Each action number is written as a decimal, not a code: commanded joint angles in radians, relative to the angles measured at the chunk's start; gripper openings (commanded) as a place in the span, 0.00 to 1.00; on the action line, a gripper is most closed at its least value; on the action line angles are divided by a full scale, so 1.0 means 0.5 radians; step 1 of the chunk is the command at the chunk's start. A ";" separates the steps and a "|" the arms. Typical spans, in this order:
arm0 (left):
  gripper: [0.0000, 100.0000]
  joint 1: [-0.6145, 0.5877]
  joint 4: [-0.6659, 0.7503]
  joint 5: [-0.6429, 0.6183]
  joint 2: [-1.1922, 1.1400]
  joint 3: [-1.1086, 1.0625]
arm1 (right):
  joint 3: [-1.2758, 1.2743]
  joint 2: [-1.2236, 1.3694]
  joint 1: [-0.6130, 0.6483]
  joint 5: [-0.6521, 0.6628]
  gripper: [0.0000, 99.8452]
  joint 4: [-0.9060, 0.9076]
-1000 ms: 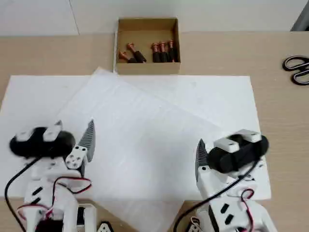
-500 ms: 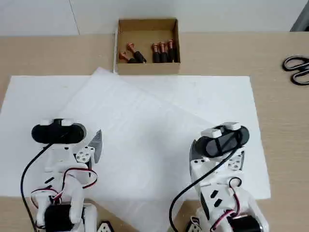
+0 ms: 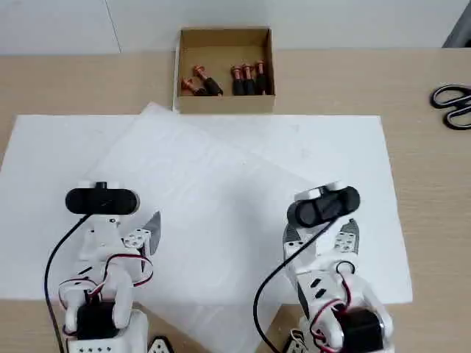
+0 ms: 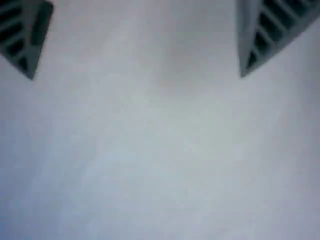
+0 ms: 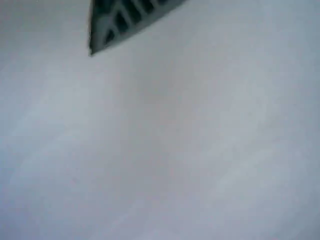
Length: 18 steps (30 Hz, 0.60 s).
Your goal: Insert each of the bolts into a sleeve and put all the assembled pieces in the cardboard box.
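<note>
Left claw [image 4: 136, 75] spread wide, empty, over the white sheet [image 3: 235, 176]. Right claw [image 3: 318, 239] looks parted too, and I see nothing in it. Assembled pieces [image 3: 249, 79] lie in the cardboard box [image 3: 179, 73] at the far side of the tabletop [image 3: 73, 81]. Scissors [image 3: 452, 103] well apart from the box.

Wooden table [image 3: 73, 81] carries white sheets [image 3: 235, 169], cardboard box [image 3: 224, 104], scissors [image 3: 450, 107].

Robotics lab workspace, pale wood bench [image 3: 427, 169], white foam sheets [image 3: 221, 184], two small arms [image 3: 99, 250] with exposed wiring, cardboard box [image 3: 224, 104] of bolts [image 3: 248, 79], scissors [image 3: 450, 103].
</note>
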<state>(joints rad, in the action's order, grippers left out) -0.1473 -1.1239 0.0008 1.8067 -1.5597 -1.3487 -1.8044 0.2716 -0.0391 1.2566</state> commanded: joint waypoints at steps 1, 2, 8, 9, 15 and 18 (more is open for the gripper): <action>0.25 0.006 0.043 0.000 0.018 -0.054 | -0.071 -0.017 0.017 0.012 0.37 -0.041; 0.25 0.006 0.043 0.000 0.018 -0.081 | -0.107 -0.017 0.014 0.009 0.37 -0.041; 0.25 0.009 0.034 -0.003 0.018 -0.115 | -0.304 -0.020 0.011 0.006 0.37 -0.041; 0.25 0.009 0.034 -0.003 0.018 -0.115 | -0.334 -0.020 0.011 0.006 0.37 -0.041; 0.25 0.009 0.034 -0.003 0.018 -0.115 | -0.488 -0.020 0.011 0.006 0.37 -0.060; 0.25 0.009 0.034 -0.003 0.018 -0.115 | -0.494 -0.020 0.014 0.006 0.37 -0.097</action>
<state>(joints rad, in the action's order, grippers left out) -0.1473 -1.1239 0.0008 1.8067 -1.6195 -1.5927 -1.8090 0.2731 -0.0391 1.2336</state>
